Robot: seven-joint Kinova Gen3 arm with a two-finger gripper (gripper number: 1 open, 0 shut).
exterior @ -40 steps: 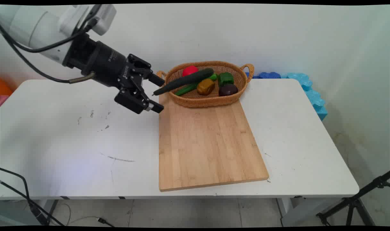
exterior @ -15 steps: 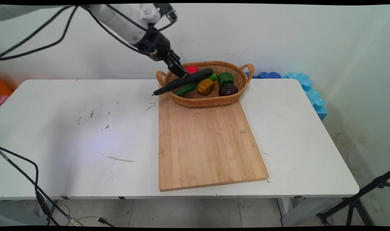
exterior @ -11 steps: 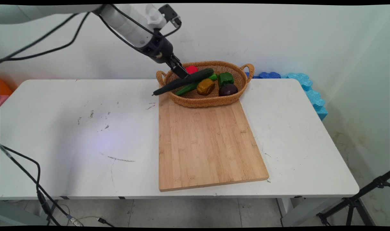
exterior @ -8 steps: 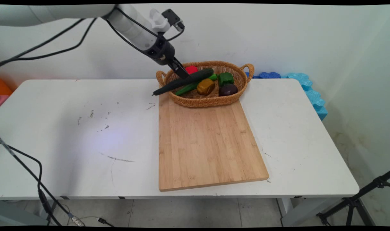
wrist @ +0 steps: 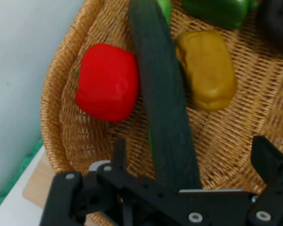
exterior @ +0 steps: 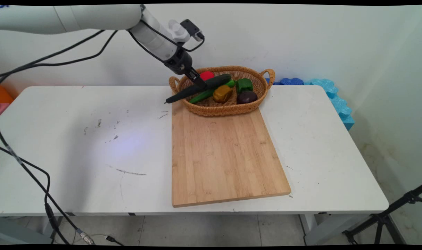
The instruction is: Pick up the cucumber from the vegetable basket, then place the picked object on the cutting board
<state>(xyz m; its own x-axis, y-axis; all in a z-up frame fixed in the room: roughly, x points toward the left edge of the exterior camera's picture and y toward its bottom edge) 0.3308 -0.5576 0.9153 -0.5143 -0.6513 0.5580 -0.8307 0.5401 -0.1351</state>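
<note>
A woven basket (exterior: 228, 109) stands at the far end of the wooden cutting board (exterior: 224, 156). A long dark green cucumber (exterior: 197, 88) lies across it, its tip sticking out over the left rim. My gripper (exterior: 198, 80) reaches down into the basket's left end and is open. In the hand view the cucumber (wrist: 162, 103) runs between the two fingers (wrist: 119, 151), which stand apart on either side of it. Left of it lies a red pepper (wrist: 108, 82), and right of it a yellow pepper (wrist: 207, 70).
The basket also holds a green pepper (exterior: 244, 85), a dark purple eggplant (exterior: 246, 97) and a light green vegetable (exterior: 205, 94) under the cucumber. Blue foam blocks (exterior: 330, 95) lie behind the table's right end. A tripod leg (exterior: 388, 215) stands at the lower right.
The gripper swung from the board's left edge up to the basket, then sank and shifted slightly right over the cucumber. The vegetables have not moved.
</note>
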